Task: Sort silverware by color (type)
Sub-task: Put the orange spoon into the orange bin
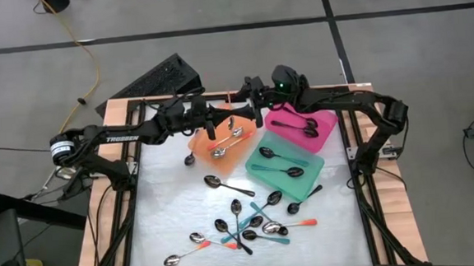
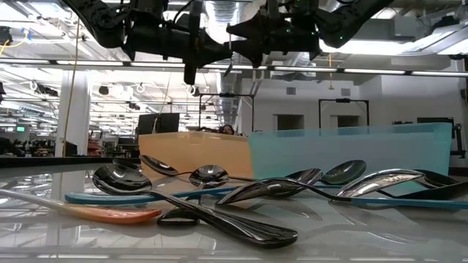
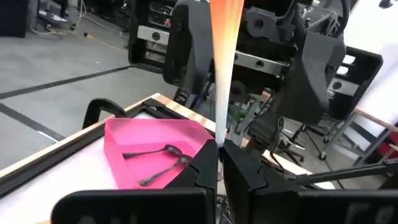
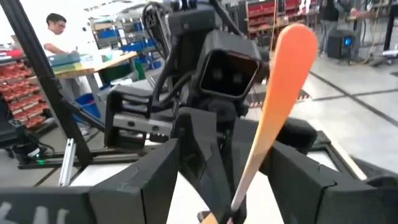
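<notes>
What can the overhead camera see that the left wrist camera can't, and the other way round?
Only the overhead view shows the orange tray, the teal tray and the loose spoons on the table. Only the left wrist view shows the left gripper shut on an orange spoon handle close up, with the right arm facing it. Both show the pink tray holding two dark spoons.

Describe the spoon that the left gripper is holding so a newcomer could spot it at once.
Start at the orange tray at the far side of the table. Above its far edge the left gripper and the right gripper meet. The orange-handled spoon is pinched in the left one, handle sticking out towards the right one's open fingers: the only spoon off the table.
</notes>
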Motion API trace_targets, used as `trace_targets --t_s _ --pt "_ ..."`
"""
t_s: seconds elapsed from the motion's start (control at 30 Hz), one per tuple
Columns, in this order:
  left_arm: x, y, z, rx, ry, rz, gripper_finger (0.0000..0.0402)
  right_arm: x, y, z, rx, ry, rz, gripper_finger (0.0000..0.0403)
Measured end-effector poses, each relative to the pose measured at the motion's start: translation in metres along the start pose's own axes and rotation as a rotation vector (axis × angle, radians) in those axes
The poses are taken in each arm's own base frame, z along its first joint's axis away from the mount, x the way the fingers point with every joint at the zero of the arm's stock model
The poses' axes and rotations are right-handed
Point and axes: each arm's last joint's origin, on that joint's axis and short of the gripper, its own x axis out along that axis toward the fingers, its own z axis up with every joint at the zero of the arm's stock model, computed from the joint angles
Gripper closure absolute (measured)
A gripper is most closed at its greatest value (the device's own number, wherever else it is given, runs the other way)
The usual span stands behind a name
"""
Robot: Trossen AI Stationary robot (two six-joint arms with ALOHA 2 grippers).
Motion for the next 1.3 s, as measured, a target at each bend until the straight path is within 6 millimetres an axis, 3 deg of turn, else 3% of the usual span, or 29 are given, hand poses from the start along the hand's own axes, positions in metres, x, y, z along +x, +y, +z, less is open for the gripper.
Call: trace_targets --t_s 0.27,0.47,0.6,0.77,0.83,1.3 --pt "0.0 -0.001 0.001 0.003 -0.011 -0.012 0.0401 -0.008 -0.012 0.0 -0.012 0.012 -0.044 0.016" --pt "0.002 -0.003 0.006 0.007 -0.017 -0.019 0.0401 -0.002 -0.009 -0.007 -0.045 0.032 -0.025 0.0205" --pt "0.002 -0.003 0.004 0.004 0.001 -0.012 0.0401 -0.001 -0.007 -0.007 -0.067 0.03 -0.019 0.0258" --pt "0.002 -0.002 0.004 0.005 -0.003 0.003 0.0401 -0.002 -0.009 -0.007 -0.075 0.035 -0.026 0.0364" --pt "0.002 -0.002 0.004 0.006 -0.003 0.009 0.0401 -0.003 -0.011 -0.008 -0.068 0.041 -0.027 0.0388" --pt "0.002 0.0 0.002 -0.001 -0.002 0.053 0.0399 -0.005 -0.013 -0.009 -0.06 0.055 -0.047 0.0398"
